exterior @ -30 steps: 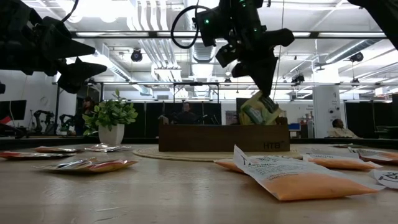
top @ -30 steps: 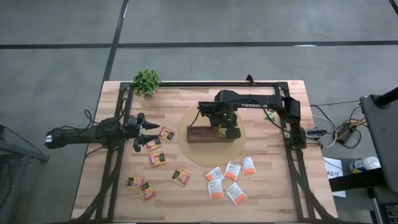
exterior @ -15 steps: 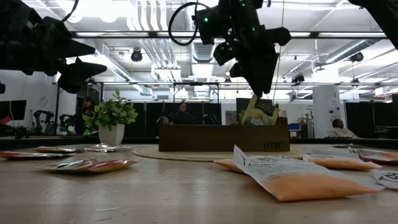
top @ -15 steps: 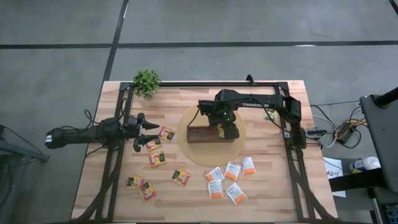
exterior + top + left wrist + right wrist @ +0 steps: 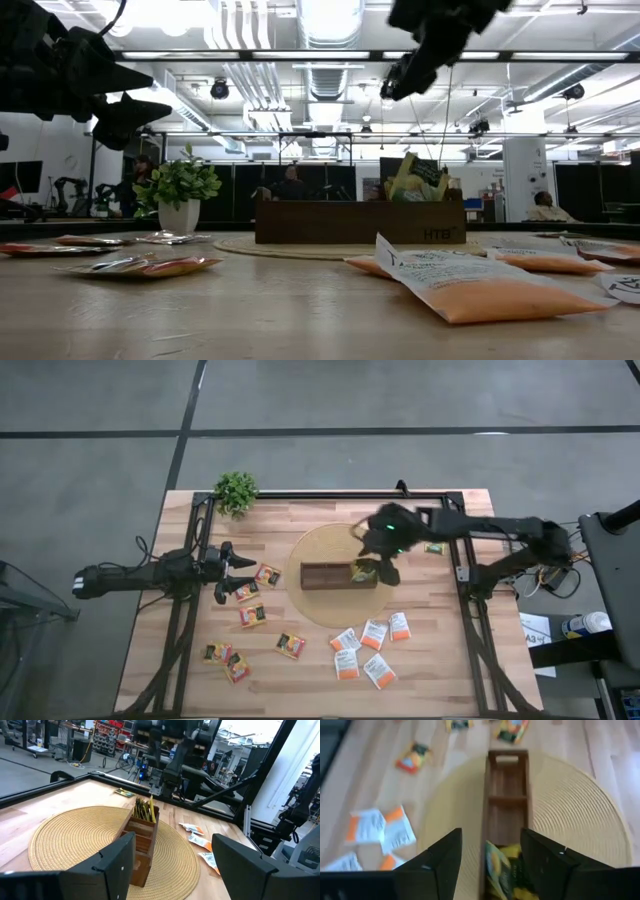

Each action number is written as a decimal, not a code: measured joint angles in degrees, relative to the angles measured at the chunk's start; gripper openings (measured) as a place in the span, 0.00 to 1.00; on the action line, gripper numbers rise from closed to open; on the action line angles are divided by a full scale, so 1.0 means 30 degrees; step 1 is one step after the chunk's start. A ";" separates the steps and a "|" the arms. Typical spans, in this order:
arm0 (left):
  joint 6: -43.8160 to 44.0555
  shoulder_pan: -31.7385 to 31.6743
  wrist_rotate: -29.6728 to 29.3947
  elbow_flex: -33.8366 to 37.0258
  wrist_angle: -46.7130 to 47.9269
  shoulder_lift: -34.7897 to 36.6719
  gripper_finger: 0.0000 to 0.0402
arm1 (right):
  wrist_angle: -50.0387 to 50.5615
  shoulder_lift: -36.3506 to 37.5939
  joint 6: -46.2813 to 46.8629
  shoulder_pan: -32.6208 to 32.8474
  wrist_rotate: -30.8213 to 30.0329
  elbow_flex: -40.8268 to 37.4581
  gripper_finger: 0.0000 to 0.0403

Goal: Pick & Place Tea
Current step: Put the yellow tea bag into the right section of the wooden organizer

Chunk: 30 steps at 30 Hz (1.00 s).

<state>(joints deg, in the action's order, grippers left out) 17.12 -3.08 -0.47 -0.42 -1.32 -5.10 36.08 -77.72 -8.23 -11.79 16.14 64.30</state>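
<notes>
Green-yellow sachets [image 5: 362, 570] in box [image 5: 325, 575] end, right claw [image 5: 386, 567] above (open).

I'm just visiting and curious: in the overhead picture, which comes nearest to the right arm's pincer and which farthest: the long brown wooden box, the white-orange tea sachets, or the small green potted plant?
From the right pincer:
1. Long dark-brown divided wooden box, right beside it on the round woven mat.
2. White-orange tea sachets, toward the table's front.
3. Small green potted plant, at the far left corner.

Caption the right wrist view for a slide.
Open right hand above wooden box, green-yellow tea sachets in its end compartment.
</notes>
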 joint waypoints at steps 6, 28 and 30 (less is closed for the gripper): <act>0.0003 0.0000 0.0000 -0.0003 0.0000 0.0000 0.64 | -0.6068 0.3714 0.2717 0.0000 -0.0762 -0.6685 0.45; 0.0007 0.0003 0.0000 -0.0003 -0.0007 0.0000 0.64 | -0.7242 0.2369 0.4077 -0.0073 -0.2934 -0.9947 0.27; 0.0000 0.0000 0.0000 0.0000 -0.0008 0.0000 0.64 | -0.7235 0.2382 0.4125 -0.0080 -0.2856 -0.9947 0.26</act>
<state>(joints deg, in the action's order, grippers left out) 17.12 -3.08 -0.47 -0.42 -1.35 -5.10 14.37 -70.57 4.14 -12.03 7.57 34.46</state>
